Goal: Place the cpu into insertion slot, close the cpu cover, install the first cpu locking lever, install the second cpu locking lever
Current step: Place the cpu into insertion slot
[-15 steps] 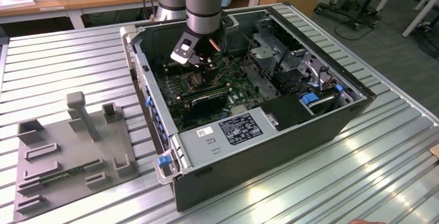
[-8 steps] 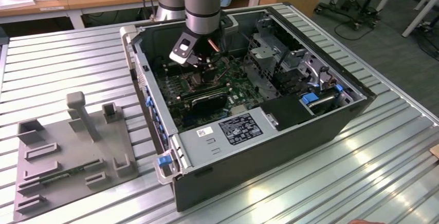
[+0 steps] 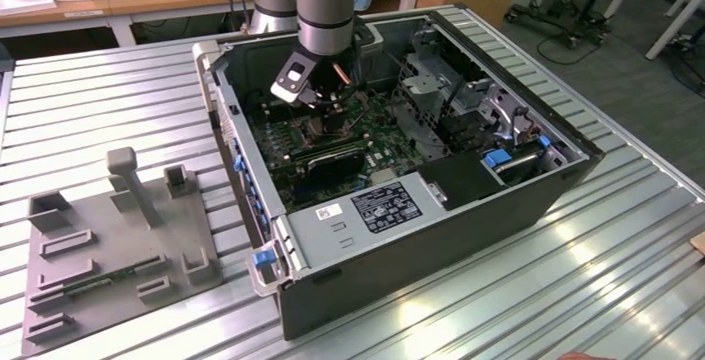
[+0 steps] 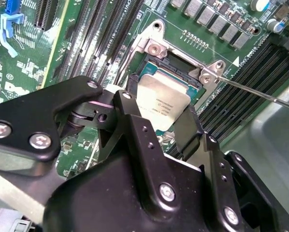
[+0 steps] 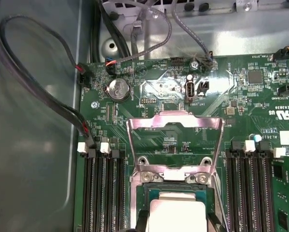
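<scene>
We are at the first step, seating the cpu (image 4: 163, 99) in the insertion slot (image 4: 169, 65). The gripper (image 4: 156, 107) reaches down into the open computer case (image 3: 441, 236) that lies on the ribbed metal surface (image 3: 617, 294). It is part open around the cpu, and its black fingers (image 4: 137, 137) press two opposite edges of the chip.

In the second wrist view the cpu sits directly over the slot, with the dark socket frame showing past its far edge. We cannot tell whether it already rests on the contacts or hangs just above them. The cpu cover (image 5: 176, 119) is swung up and back on its hinge, clear of the opening, and a thin wire locking lever (image 4: 251, 89) stands out to the side, unlatched.

To do this well, we judge that the chip should go straight down and flat. A tilted corner or a sideways slide could bend the fine contacts underneath. Its edges should run parallel to the socket walls, with an even dark margin on every side. From here the margin looks uneven, so a small correction may be needed. We would add no downward force, since the chip should drop in under its own weight. The grip should stay light and ease off only once all four corners lie level with the frame. The fingers should also stay off the memory slots (image 5: 103, 193) on either side.
</scene>
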{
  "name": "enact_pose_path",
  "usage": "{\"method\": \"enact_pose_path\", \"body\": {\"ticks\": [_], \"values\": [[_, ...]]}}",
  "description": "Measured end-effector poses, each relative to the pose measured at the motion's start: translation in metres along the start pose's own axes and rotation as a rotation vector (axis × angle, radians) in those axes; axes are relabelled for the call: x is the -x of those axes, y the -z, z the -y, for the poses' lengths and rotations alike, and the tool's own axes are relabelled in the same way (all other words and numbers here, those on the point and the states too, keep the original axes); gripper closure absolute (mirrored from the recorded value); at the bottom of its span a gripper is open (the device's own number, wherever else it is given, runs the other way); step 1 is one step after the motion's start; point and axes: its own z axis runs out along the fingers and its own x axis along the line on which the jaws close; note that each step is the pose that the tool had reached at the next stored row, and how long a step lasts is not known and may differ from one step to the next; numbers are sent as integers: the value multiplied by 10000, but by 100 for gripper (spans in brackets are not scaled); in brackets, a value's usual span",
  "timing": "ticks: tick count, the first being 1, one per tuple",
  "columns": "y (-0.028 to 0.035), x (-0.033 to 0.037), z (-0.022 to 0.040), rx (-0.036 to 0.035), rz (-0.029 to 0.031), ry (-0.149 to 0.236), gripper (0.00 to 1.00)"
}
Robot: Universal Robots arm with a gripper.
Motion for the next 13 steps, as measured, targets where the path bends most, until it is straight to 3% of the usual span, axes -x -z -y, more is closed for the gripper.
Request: {"method": "enact_pose_path", "body": {"ticks": [5,11,13], "values": [[-18,1,2,-2,-13,1,46],[-25,2,4,-3,-151,-7,46],[-26,1,4,-2,-170,-9,46]]}}
